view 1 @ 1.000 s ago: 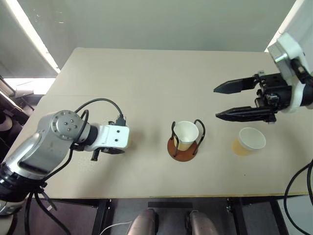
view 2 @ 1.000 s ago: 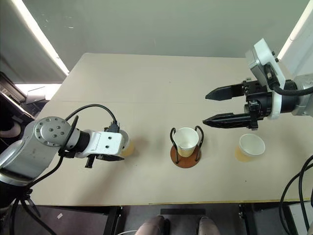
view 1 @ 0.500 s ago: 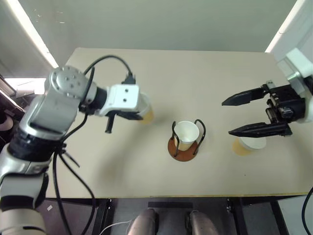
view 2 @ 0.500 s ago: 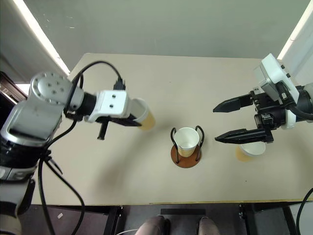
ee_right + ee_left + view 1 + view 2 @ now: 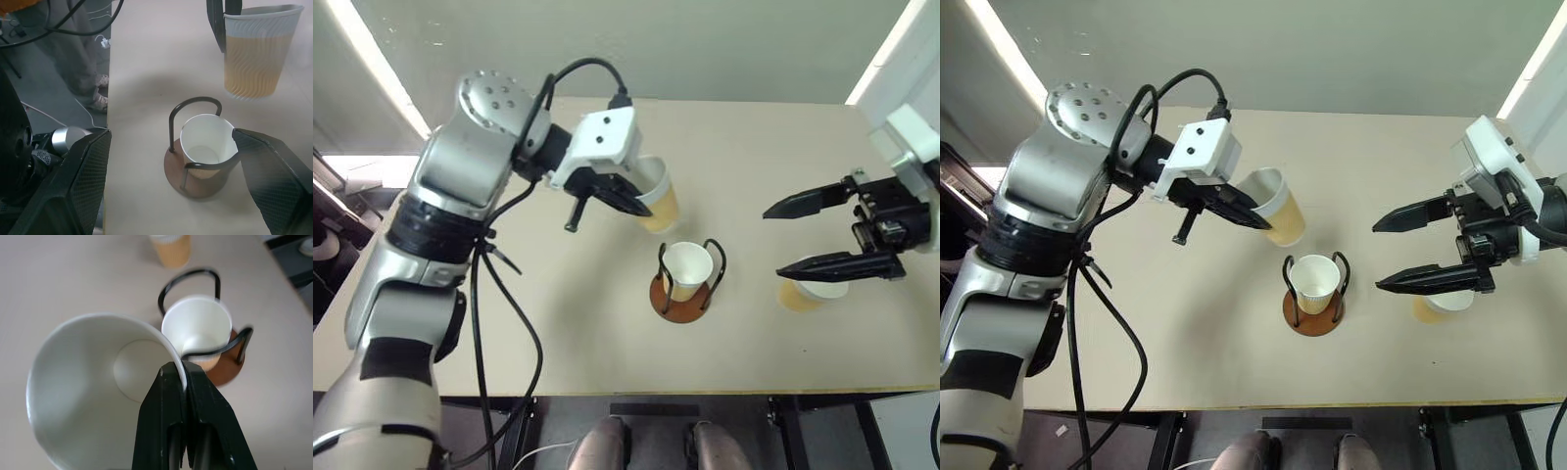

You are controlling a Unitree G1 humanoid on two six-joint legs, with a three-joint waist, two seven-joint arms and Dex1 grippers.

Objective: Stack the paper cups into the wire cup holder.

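Left eye view: left gripper (image 5: 631, 201) pinched on the rim of a paper cup (image 5: 656, 199), cup tilted, lifted off the table (image 5: 558, 323), up-left of the wire cup holder (image 5: 684, 284).
Holder: near table centre, one cup (image 5: 686, 268) upright inside its two wire loops.
Right gripper (image 5: 803, 235): fingers spread wide, holding nothing, hovering over the third cup (image 5: 808, 291), which stands on the table right of the holder.
Left wrist view: both fingers (image 5: 168, 421) pressed together over the held cup's white rim (image 5: 98, 391); holder (image 5: 215, 352) with its cup just beyond; another cup (image 5: 171, 248) further off.
Right wrist view: fingers (image 5: 73, 186) far apart either side of the holder (image 5: 198, 164); held cup (image 5: 257, 51) above the table, apart from the holder.
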